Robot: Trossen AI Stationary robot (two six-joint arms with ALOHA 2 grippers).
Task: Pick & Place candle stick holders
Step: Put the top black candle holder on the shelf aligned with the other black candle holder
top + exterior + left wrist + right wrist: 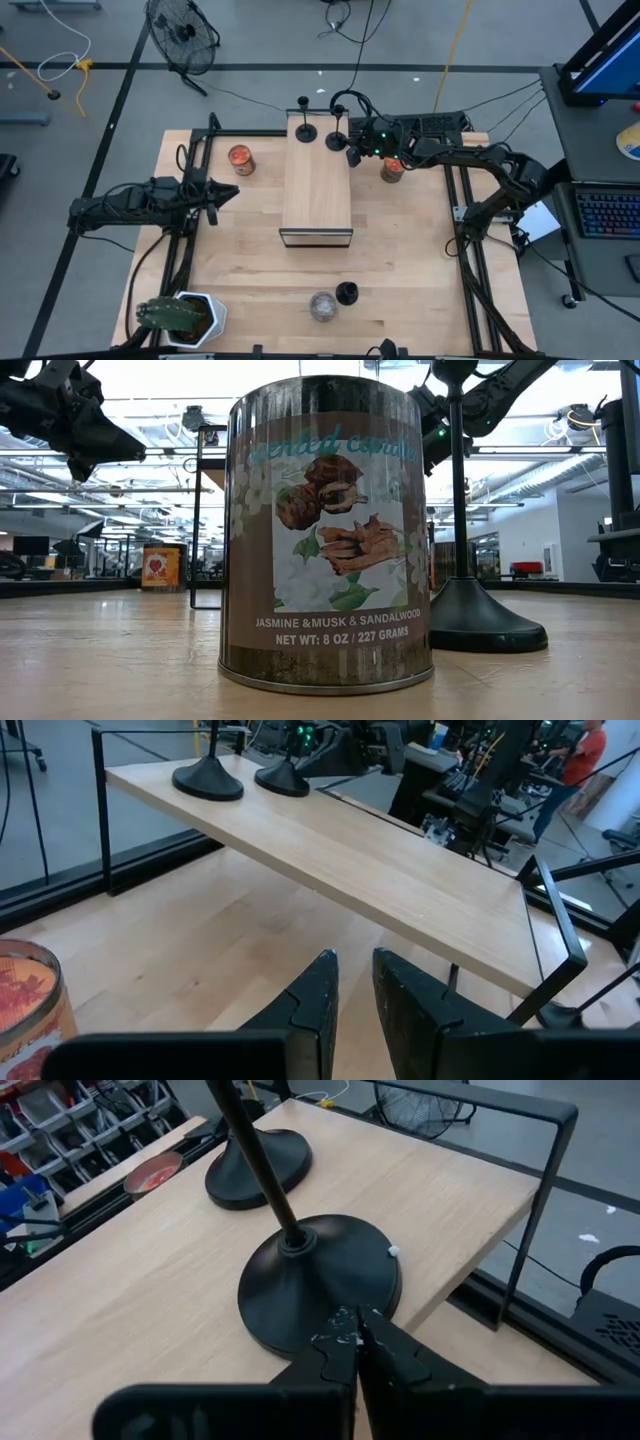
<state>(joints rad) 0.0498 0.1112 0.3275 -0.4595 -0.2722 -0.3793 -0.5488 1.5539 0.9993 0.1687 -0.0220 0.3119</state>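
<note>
Two matte-black candle stick holders (pixel 305 132) (pixel 336 140) stand on their disc bases at the far end of a wooden shelf (pixel 316 190). They also show in the left wrist view (pixel 208 780) (pixel 282 780). A third holder (pixel 346 293) stands on the table near its front edge; the low view shows its base (pixel 485 622). My right gripper (pixel 352 152) is shut, its tips (pixel 352 1328) at the right-hand holder's base (pixel 320 1280). My left gripper (pixel 355 985) hovers over the table left of the shelf, open by a narrow gap and empty. My right gripper's shut fingertips (pixel 340 1342) lie at the rim of the holder's disc base (pixel 300 1342), on the side toward the table's right edge, slanting down. The holder stands upright on the shelf. I cannot tell whether the tips touch the rim.
Two tins with orange-red tops (pixel 240 159) (pixel 392 170) stand on either side of the shelf. A shiny silver-topped tin (pixel 322 306) stands by the third holder and fills the low view (pixel 325 530). A potted plant (pixel 185 318) stands at the near left corner.
</note>
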